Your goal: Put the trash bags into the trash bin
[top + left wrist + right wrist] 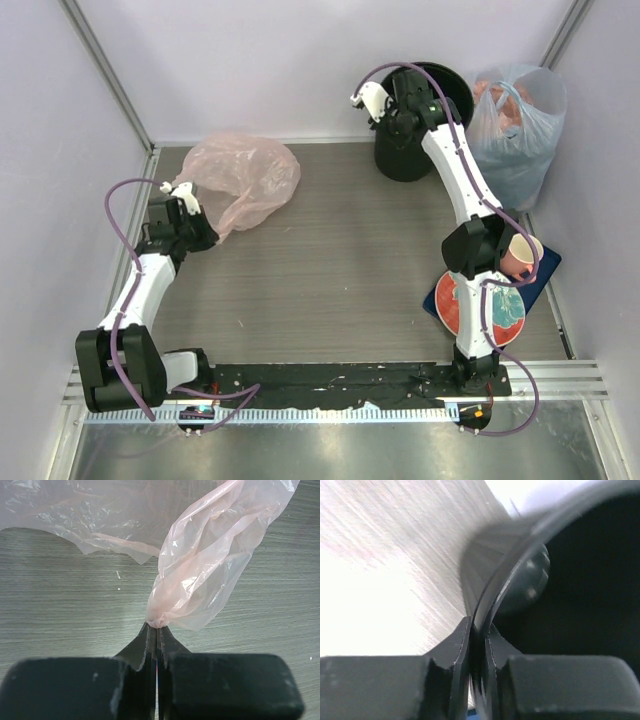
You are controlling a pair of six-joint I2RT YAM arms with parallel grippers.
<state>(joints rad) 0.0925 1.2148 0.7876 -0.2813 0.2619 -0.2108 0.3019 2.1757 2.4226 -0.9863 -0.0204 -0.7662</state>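
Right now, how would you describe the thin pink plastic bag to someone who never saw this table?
Look at the grey wood-grain table, then at its far left corner. There lies a thin, crinkly, translucent pale pink plastic bag, a bunched edge pinched in the left hand. Unlike the bulging clear-bluish bag beside the round black plastic bin at the far right, it looks empty.

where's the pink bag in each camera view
Top external: pink bag lies upper left on the table, one end in the left gripper.
Left wrist: fills the top, its end pinched at centre.
Right wrist: not in it, only the rim of the bin.
Shared landmark: the grey wood-grain table.
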